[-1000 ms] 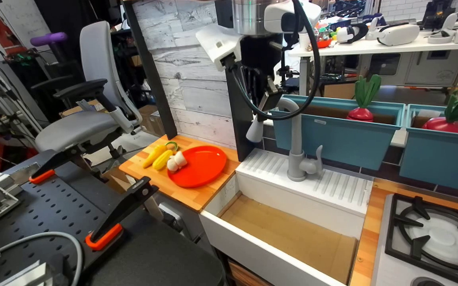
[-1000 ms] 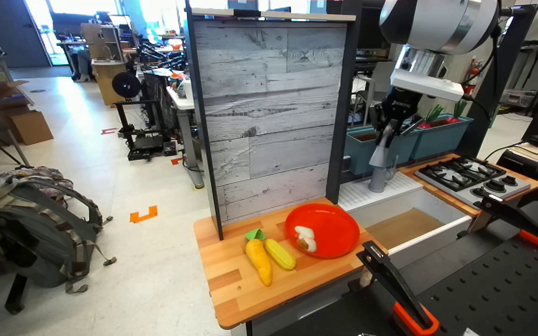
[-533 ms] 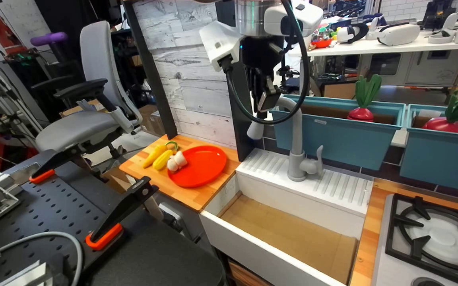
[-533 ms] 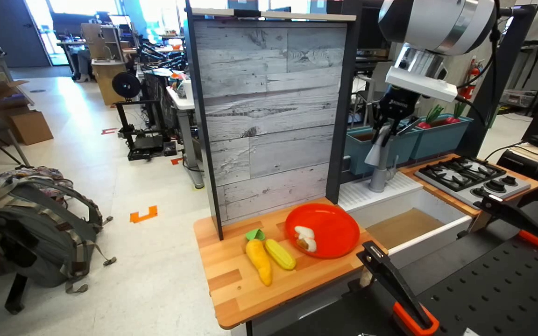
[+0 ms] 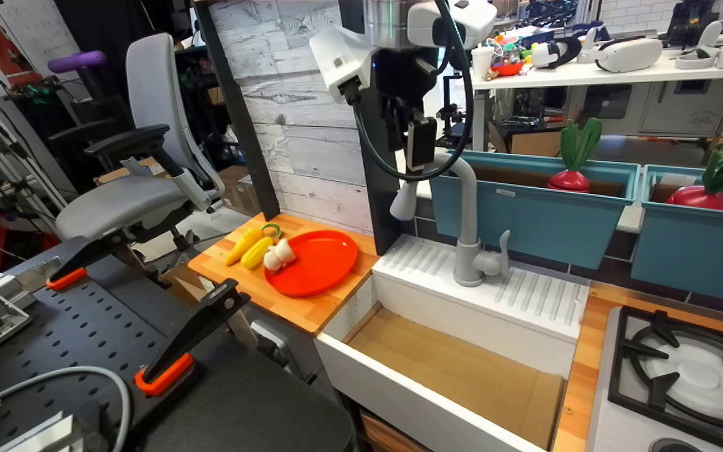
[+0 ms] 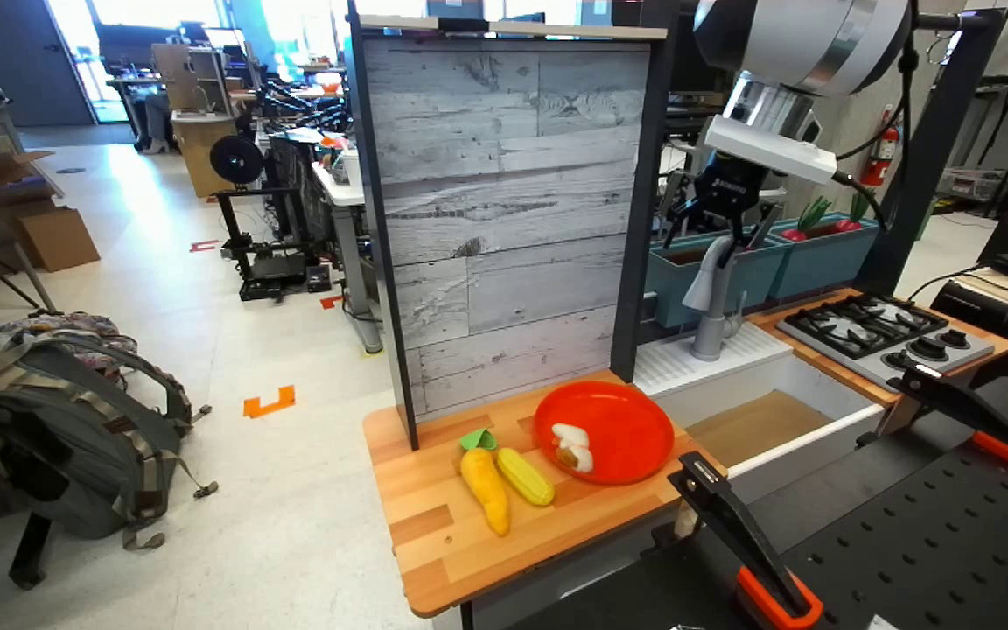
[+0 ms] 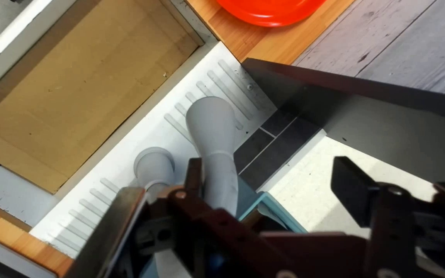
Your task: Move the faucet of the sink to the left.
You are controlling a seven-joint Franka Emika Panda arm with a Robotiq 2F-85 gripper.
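The grey faucet (image 5: 469, 210) stands upright on the ribbed rim of the white sink (image 5: 421, 254), its arched spout hooking toward the dark post. Its flared spout end (image 6: 699, 289) hangs to the left of the base in both exterior views. My gripper (image 6: 703, 238) is at the top of the arch with its fingers spread wide. In the wrist view the spout neck (image 7: 220, 181) passes through the gap between the jaws of the gripper (image 7: 270, 181), close beside the left fingertip and far from the right one. I cannot tell whether that finger touches it. Part of the arch is hidden behind the gripper.
A dark post (image 5: 381, 188) and plank panel (image 5: 324, 182) rise close beside the gripper. Teal bins (image 5: 524, 216) with red radishes hang behind the faucet. A lever handle (image 5: 504, 251) juts from its base. The red plate (image 5: 321, 263) lies left of the sink, the stove (image 5: 706, 373) right.
The fingers, close together at the spout before, have spread apart. The gripper has shifted slightly left and up in an exterior view. The spout end has swung a little to the left.
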